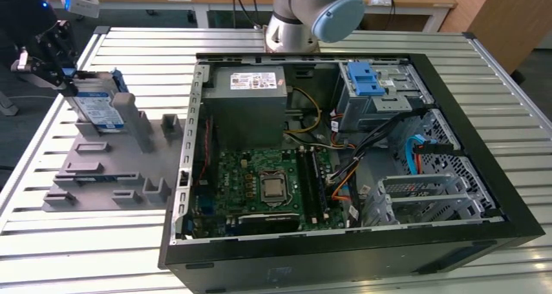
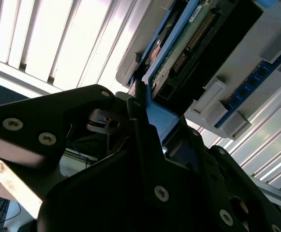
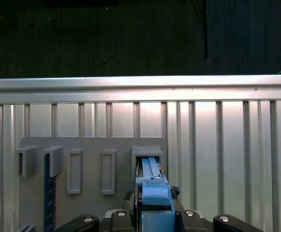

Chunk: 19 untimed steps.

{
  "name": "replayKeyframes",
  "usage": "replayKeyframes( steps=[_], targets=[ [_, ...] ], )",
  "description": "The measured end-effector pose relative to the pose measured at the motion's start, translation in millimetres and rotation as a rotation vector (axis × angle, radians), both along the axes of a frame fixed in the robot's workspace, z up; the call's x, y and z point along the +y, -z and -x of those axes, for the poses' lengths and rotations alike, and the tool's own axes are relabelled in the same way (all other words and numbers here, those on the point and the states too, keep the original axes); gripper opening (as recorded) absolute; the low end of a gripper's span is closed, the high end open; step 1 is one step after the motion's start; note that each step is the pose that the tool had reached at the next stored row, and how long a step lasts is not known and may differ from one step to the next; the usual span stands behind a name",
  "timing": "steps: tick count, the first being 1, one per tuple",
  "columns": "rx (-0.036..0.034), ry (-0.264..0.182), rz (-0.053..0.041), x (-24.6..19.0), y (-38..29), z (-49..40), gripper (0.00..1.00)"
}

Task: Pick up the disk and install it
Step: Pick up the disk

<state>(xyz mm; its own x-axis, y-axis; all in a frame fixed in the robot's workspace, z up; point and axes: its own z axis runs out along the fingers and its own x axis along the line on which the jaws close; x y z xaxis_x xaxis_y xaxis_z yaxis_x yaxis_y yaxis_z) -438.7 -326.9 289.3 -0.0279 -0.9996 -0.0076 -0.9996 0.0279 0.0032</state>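
The disk (image 1: 97, 110) stands on edge in a slot of the grey holder plate (image 1: 103, 171), at the exterior view's left. It is silver with a blue-and-white label and blue rails. My gripper (image 1: 67, 79) sits at its upper end, fingers closed on the blue rail. In the first wrist view the disk's blue rail (image 3: 152, 186) runs out from between the fingers (image 3: 130, 197) into the holder's slot. The second wrist view shows the disk's circuit-board side (image 2: 188, 43) and a black finger (image 2: 139, 108) pressed against the blue rail.
An open computer case (image 1: 483, 242) lies to the right of the holder, with a motherboard (image 1: 267, 184), a power supply (image 1: 250, 97) and a drive cage with a blue latch (image 1: 366, 81). The arm's base (image 1: 298, 16) stands behind the case. The slatted table's edge (image 3: 140, 83) is near.
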Motion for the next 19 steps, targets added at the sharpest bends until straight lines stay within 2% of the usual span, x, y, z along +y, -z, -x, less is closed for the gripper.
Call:
replayKeyframes(
  steps=[3, 4, 10, 11, 19],
  targets=[
    [0.0000, 0.000, 0.0000, 0.0, 0.0, 0.0, 0.38],
    [-0.0001, 0.000, 0.0000, 0.0, 0.0, 0.0, 0.44],
    [0.0001, 0.000, 0.0001, 0.0, 0.0, 0.0, 0.42],
    [0.0001, 0.000, 0.0000, 0.0, 0.0, 0.0, 0.36],
    [-0.0002, -0.001, -0.0001, 0.0, -0.7, 0.0, 0.36]
  ],
)
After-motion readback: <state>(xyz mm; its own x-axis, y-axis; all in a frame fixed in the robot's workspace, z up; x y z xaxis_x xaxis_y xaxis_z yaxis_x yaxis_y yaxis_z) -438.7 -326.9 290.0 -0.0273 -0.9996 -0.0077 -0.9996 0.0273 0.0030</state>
